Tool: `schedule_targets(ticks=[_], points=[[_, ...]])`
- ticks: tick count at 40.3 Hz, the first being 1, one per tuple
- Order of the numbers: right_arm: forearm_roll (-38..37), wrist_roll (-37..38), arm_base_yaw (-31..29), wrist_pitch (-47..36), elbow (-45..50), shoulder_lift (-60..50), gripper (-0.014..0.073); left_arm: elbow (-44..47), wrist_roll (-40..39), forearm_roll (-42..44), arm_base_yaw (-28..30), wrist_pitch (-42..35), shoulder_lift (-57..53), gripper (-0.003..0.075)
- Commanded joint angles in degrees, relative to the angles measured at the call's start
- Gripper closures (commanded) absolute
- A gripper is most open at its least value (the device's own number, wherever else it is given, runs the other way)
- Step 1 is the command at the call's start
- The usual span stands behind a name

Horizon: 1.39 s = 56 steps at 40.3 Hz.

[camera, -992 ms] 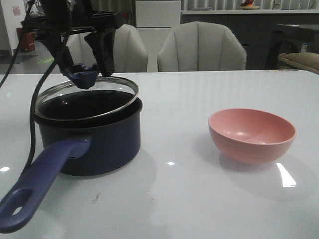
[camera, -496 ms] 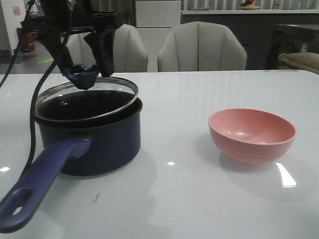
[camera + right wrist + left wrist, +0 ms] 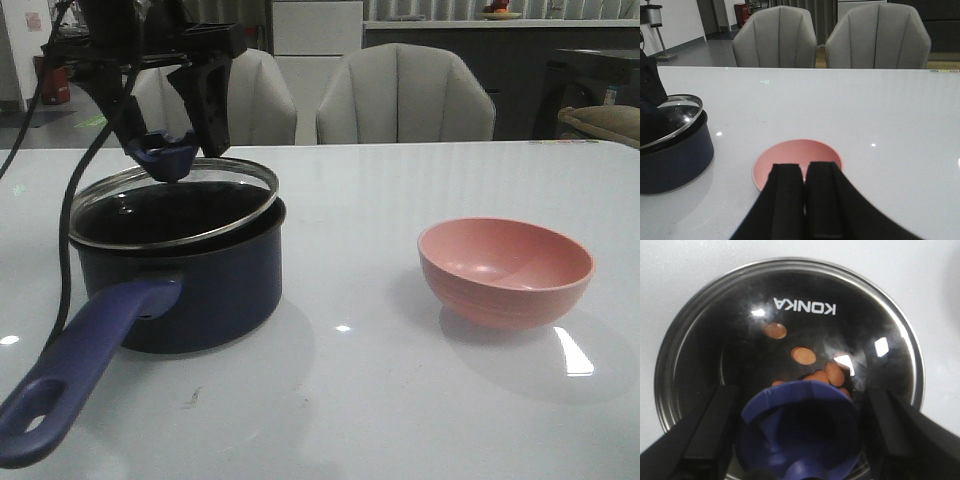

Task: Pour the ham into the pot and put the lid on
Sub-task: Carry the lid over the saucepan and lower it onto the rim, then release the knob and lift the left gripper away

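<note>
Left gripper grasps lid knob; only its wrist view shows ham

A dining area, seemingly inside a showroom or test space rather than a lived-in home, is hosting this setup. Two pale grey upholstered chairs with channelled backs are standing along the far edge of a glossy white tabletop that is reflecting ceiling lights. Cookware is sitting on it: a navy pot under a glass lid and a pink bowl. Behind the chairs, a dark counter with a light top is running along the wall, while grey flooring and a red object, too small to identify, are showing in the background.
</note>
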Motion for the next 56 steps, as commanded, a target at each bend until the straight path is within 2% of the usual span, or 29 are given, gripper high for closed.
schedule_targets(ticks=[1, 16, 23, 29, 36, 44, 56], points=[[0.2, -0.3, 0.0, -4.9, -1.6, 0.6, 0.0444, -2.0, 0.3, -0.9, -0.5, -0.4, -3.3, 0.0313], [0.2, -0.3, 0.0, -4.9, -1.6, 0.6, 0.0444, -2.0, 0.4, -0.9, -0.5, -1.1, -1.5, 0.0303], [0.2, -0.3, 0.0, -4.9, -1.6, 0.6, 0.0444, -2.0, 0.4, -0.9, -0.5, -1.1, -0.1, 0.0202], [0.2, -0.3, 0.0, -4.9, -1.6, 0.6, 0.0444, -2.0, 0.4, -0.9, -0.5, -1.1, -0.1, 0.0153], [0.2, -0.3, 0.0, -4.9, -1.6, 0.6, 0.0444, -2.8, 0.4, -0.9, -0.5, -1.1, -0.1, 0.0151], [0.2, -0.3, 0.0, -4.9, -1.6, 0.6, 0.0444, -8.0, 0.7, -0.4, -0.5, 1.9, -0.6, 0.0156], [0.2, -0.3, 0.0, -4.9, -1.6, 0.6, 0.0444, -6.4, 3.5, -1.3, -1.4, 1.6, -7.6, 0.0156]])
